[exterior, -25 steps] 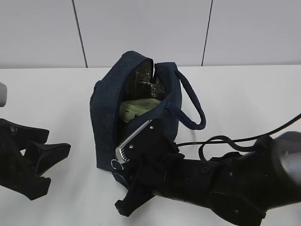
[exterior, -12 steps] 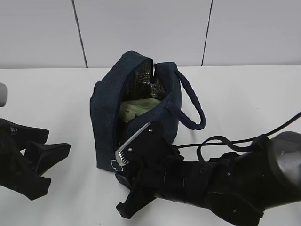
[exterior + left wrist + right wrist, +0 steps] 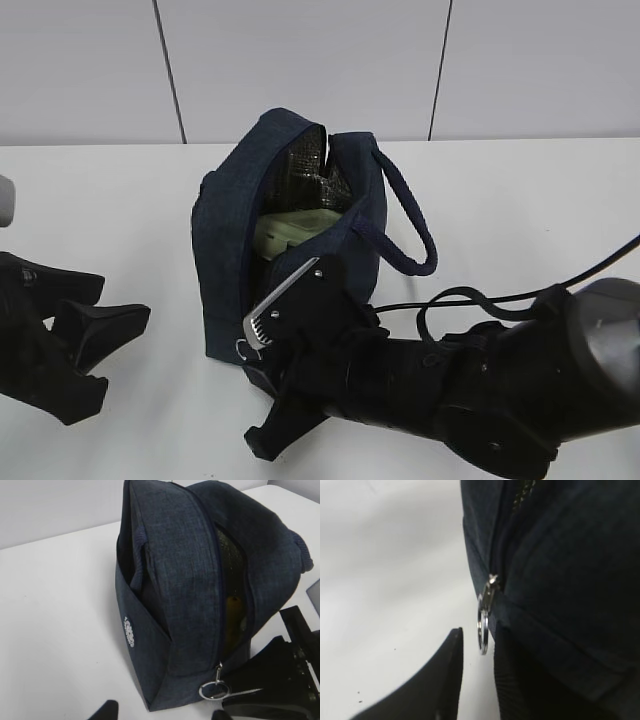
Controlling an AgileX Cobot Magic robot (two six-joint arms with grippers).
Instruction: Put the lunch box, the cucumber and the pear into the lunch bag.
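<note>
We find the lunch bag [image 3: 290,235] standing upright on the white table [image 3: 520,200], near the middle, with its zipper open down the front so that the silver lining [image 3: 308,165] shows at the top of the opening. The thick loop handle [image 3: 410,225] hangs off the bag's right side in the exterior view.

Inside the bag we see the pale green lid of the lunch box [image 3: 290,228], lying low in the opening. In the left wrist view a yellow surface, the pear [image 3: 233,611], shows deep in the gap between the zipper edges. We cannot locate the cucumber in any view.

The silver ring pull [image 3: 483,625] hangs at the bottom end of the zipper, at the bag's lower front corner, just above the table.

The right gripper [image 3: 475,675] is at that corner. Its two dark fingers [image 3: 440,685] stand close together with a narrow gap, and the ring hangs at the top of this gap. We cannot tell whether they pinch it or merely flank it.

The left gripper [image 3: 85,335] rests well apart from the bag at the left edge of the table, its jaws spread and holding nothing
</note>
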